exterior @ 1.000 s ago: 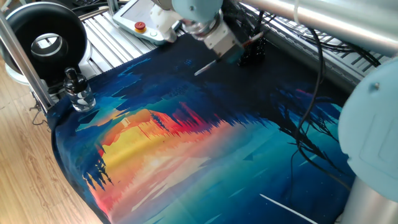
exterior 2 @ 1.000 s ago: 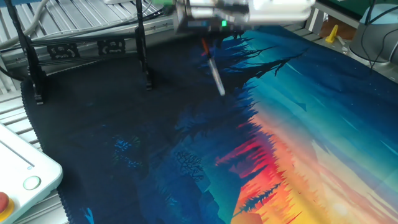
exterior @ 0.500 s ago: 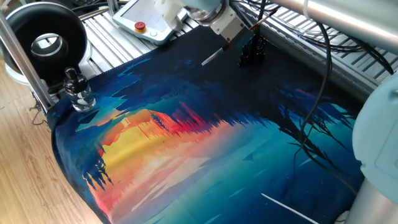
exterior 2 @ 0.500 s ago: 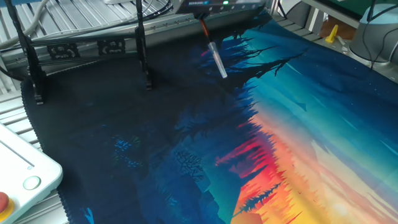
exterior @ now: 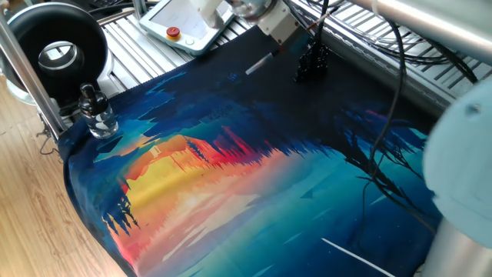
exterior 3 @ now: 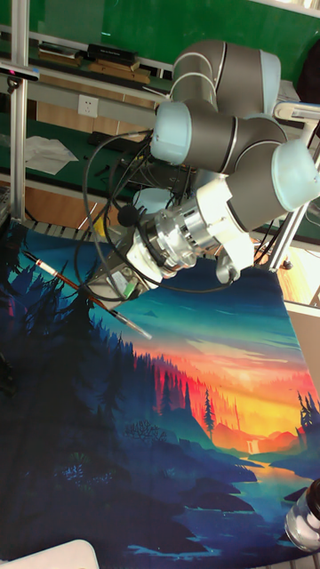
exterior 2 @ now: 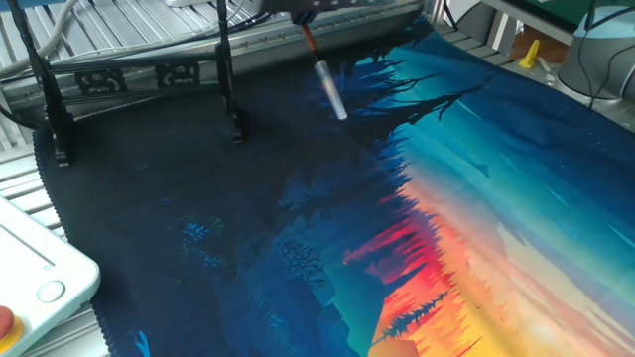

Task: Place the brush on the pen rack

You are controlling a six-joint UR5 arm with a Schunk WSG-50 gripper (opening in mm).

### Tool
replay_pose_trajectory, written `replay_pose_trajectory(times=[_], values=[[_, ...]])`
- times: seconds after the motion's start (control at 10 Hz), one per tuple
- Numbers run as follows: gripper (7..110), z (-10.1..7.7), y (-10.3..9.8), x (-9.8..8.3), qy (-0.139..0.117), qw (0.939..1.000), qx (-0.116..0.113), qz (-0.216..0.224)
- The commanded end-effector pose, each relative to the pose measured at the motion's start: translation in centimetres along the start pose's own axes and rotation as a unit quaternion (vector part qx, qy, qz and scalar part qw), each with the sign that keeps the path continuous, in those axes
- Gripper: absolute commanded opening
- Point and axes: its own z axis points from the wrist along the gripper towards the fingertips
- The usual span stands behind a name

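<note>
Multicolour landscape-print cloth mat [exterior: 231, 200] covers table. Clear glass bottle w/ black stopper [exterior: 97, 112] stands upright on mat's left corner, in front of black ring-shaped unit [exterior: 55, 48]. White pendant w/ red button [exterior: 181, 23] lies behind mat's far edge. Small black notched pen rack [exterior: 311, 63] sits on mat near far edge. Thin reddish-brown-handled brush [exterior: 260, 63] hangs tilted above mat, clamped in two-finger gripper [exterior: 283, 45], just left of rack, not touching it. Long thin white cable-tie end sticks out from robot arm above mat, well apart from rack.
</note>
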Motion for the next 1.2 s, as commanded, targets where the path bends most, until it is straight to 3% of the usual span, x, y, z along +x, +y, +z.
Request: replay_pose_trajectory(times=[0.0, 0.6, 1.1], values=[[7, -0.6, -2.8, -0.1, -0.033, 0.9993, -0.009, -0.017], [7, -0.5, -3.6, -0.1, -0.034, 0.9994, -0.009, -0.004], [7, 0.7, -7.4, -1.3, -0.048, 0.9988, -0.005, 0.0]])
